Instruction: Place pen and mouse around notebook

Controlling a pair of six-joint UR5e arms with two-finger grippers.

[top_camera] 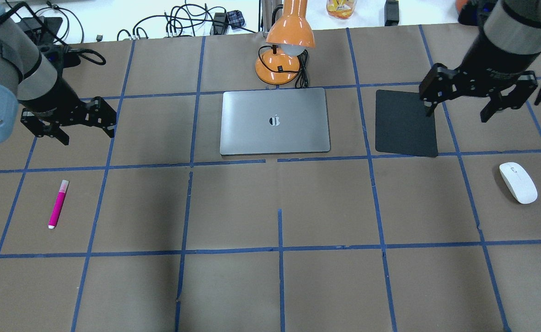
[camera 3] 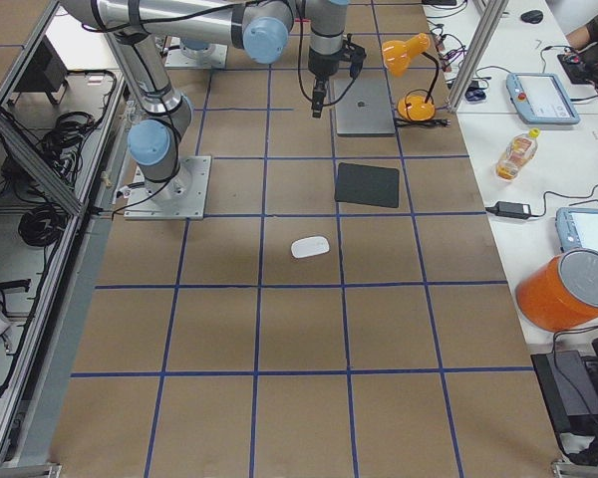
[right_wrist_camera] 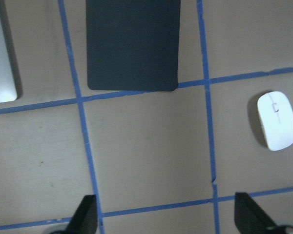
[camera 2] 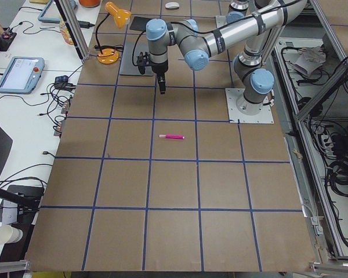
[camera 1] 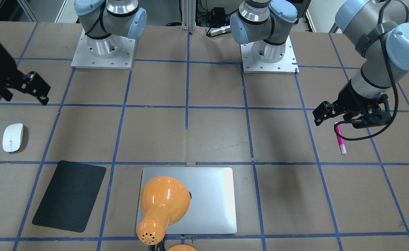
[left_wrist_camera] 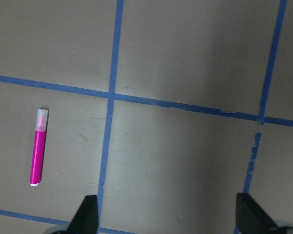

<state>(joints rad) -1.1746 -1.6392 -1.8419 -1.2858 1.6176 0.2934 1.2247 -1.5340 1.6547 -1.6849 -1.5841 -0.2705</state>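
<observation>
The pink pen lies flat on the brown table, near the left side. My left gripper hovers open and empty above and beyond it; in the left wrist view the pen lies left of the spread fingers. The white mouse rests at the right side. My right gripper hangs open and empty over bare table on my side of the black mat, with the mouse off to its right. The silver notebook lies shut at the table's middle, far side.
A black mat lies flat to the right of the notebook. An orange desk lamp stands just behind the notebook, its head leaning over it. Cables and a bottle sit past the far table edge.
</observation>
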